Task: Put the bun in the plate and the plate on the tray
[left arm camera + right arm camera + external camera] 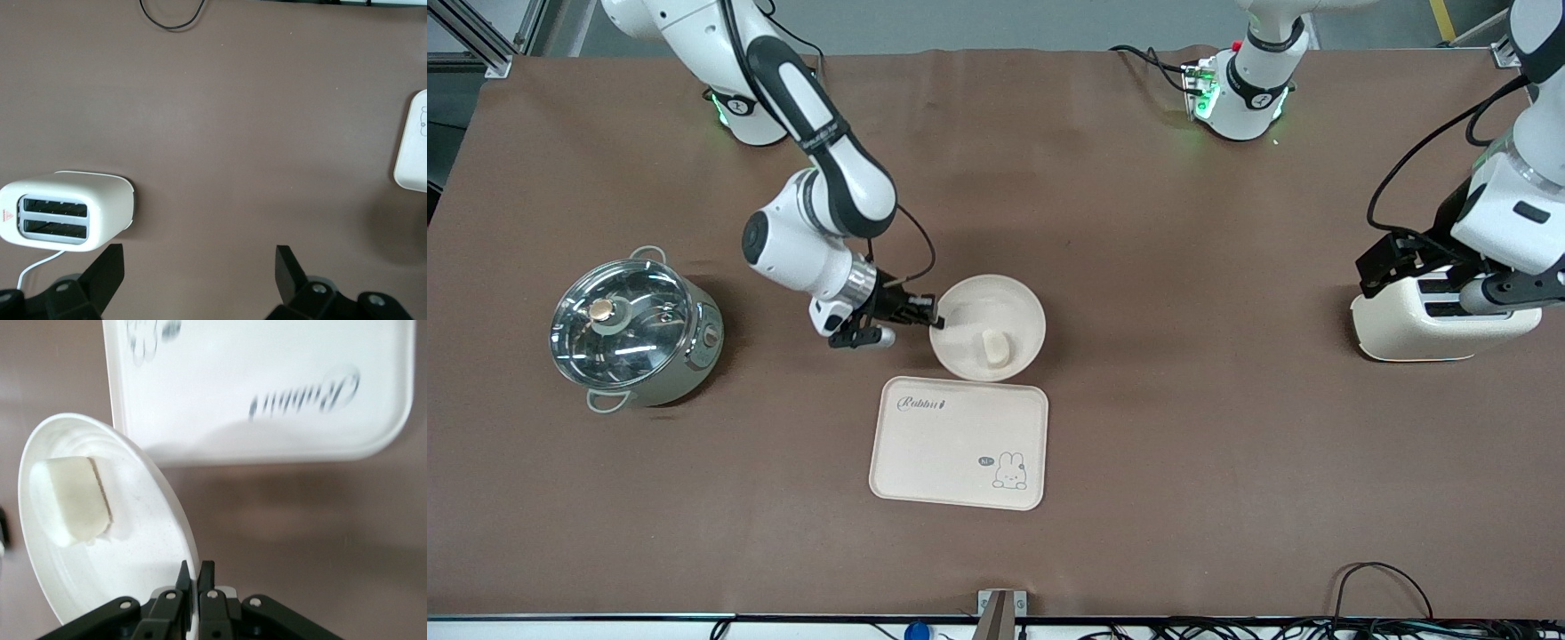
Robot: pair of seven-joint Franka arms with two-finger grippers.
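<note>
The round cream plate [971, 307] is tilted, with the bun [994, 347] lying in its lower part. It is just above the edge of the Rabbit tray [959, 442] that is farther from the front camera. My right gripper [934, 322] is shut on the plate's rim at the end toward the right arm. In the right wrist view the plate [133, 573] holds the bun [70, 500], with the tray [267, 387] past it and the gripper [197, 577] pinching the rim. My left gripper [200, 267] is open and empty, up over the toaster.
A steel pot with a glass lid [633, 331] stands toward the right arm's end of the table. A cream toaster [1432, 322] stands toward the left arm's end; it also shows in the left wrist view [63, 210]. Cables lie along the table's front edge.
</note>
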